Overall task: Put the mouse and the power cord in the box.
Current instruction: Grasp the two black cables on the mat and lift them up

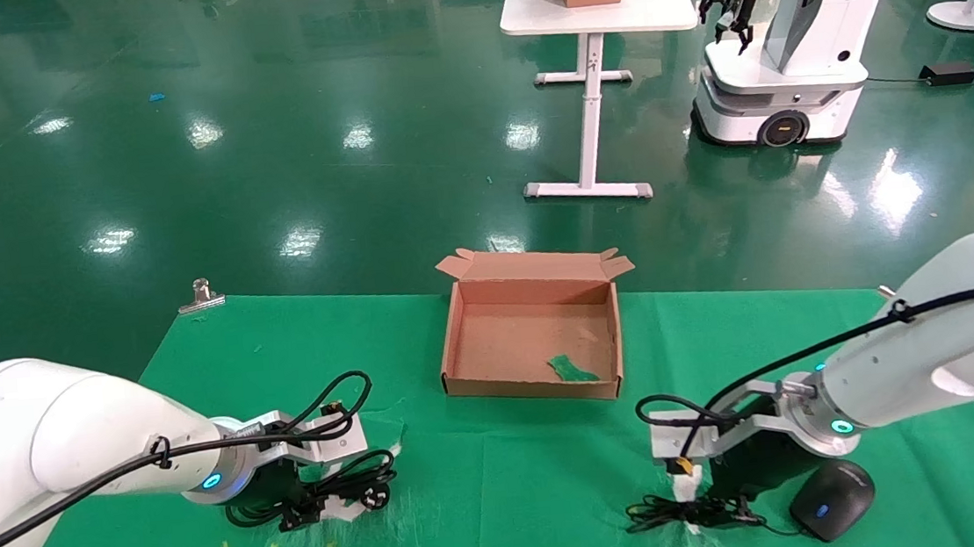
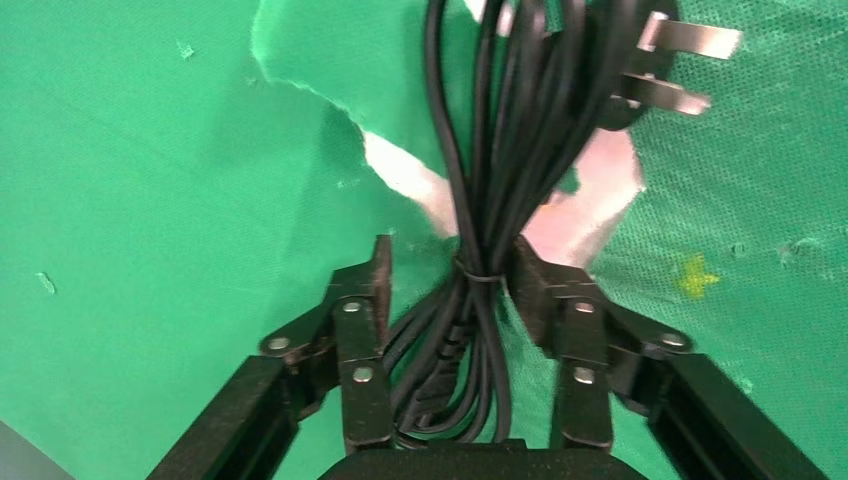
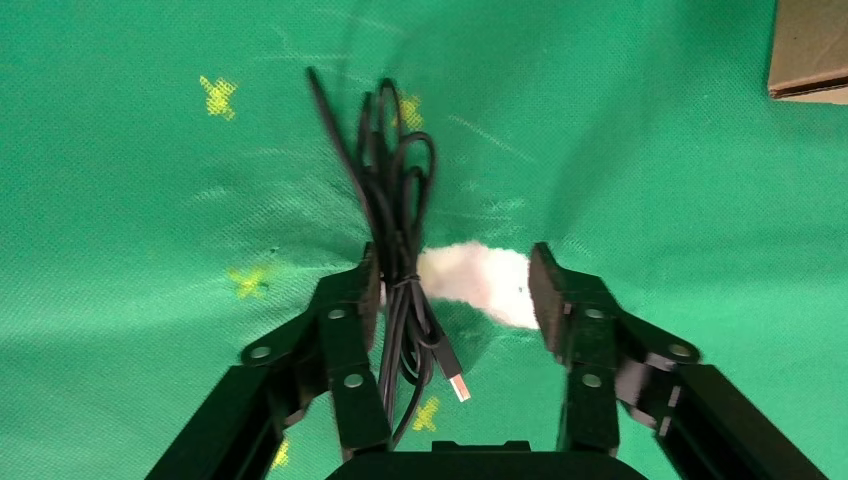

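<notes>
As both arms reached down to the green cloth in the head view, the box point(image 1: 530, 333) lay open between and beyond them, the left gripper point(image 1: 342, 484) over the power cord point(image 1: 330, 492) and the right gripper point(image 1: 687, 489) over the mouse's thin cable point(image 1: 693, 513), the mouse point(image 1: 831, 499) itself just to its outer side. In the left wrist view, spread fingers point(image 2: 365, 330) straddled the cord bundle at its tie, its long axis running straight out between them toward the plug point(image 2: 640, 65); nothing was clamped. In the right wrist view, open fingers point(image 3: 350, 325) flanked the bundled cable, which lay against one finger, off centre in the gap.
</notes>
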Available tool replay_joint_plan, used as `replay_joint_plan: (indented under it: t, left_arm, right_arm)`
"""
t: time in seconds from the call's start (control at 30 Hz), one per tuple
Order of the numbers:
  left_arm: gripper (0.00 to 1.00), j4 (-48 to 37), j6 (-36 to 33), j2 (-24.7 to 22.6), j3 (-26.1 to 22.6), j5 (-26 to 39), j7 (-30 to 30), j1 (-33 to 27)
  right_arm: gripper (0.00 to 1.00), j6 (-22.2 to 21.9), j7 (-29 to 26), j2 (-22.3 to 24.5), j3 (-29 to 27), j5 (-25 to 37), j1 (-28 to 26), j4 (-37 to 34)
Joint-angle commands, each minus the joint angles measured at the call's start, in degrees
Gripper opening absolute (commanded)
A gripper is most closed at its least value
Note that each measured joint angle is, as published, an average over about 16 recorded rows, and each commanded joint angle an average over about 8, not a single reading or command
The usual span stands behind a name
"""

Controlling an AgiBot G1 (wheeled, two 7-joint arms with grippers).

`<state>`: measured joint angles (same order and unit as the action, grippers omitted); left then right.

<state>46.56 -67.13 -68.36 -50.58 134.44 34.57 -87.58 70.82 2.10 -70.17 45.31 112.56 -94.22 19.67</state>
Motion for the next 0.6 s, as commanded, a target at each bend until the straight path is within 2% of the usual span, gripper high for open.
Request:
replay_joint_plan:
  t: [0.03,0.6]
  left_arm:
    - [0.0,0.0,0.0,0.0,0.0,0.0,0.0,0.0]
    - [0.0,-0.01,0.01,0.0,-0.02,0.04,0.0,0.02]
  right_arm:
    - [0.0,0.04,-0.03,0.02,0.0,-0.01,0.02,0.06]
    - [0.0,0.09,-0.11,0.08,0.0,-0.01,0.07,0.22]
